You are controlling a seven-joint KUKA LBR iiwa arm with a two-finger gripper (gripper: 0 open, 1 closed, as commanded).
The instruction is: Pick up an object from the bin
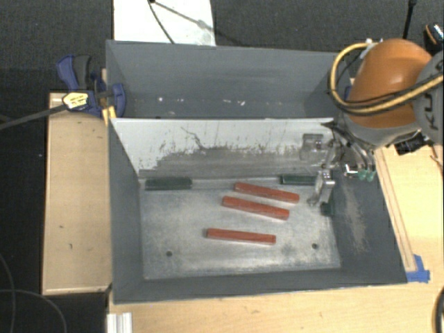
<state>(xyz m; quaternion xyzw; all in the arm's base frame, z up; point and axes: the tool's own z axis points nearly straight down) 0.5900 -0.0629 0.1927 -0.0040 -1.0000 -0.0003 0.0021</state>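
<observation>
We see the gripper low inside the bin, near its right wall and toward the back of the floor, hanging under the arm's orange cover. Nothing shows between the jaws, and we cannot tell whether they stand apart or together.

Five flat bars lie on the bin floor. The top red-brown bar lies slightly askew, its right end just left of the gripper. The right dark green bar lies along the back edge of the floor, also just beside the gripper on its left. The middle red-brown bar and the lowest red-brown bar lie further toward the front, each apart from the others. The left dark green bar is well away at the far side.

We judge that the pick is at the approach step, since nothing is lifted yet. The next move calls for choosing one of the two nearest bars, bringing the jaws across its narrow width and setting them down to the floor. These bars lie flat and thin, so a shallow descent could close on nothing, and the green bar against the sloped back wall leaves little room.
</observation>
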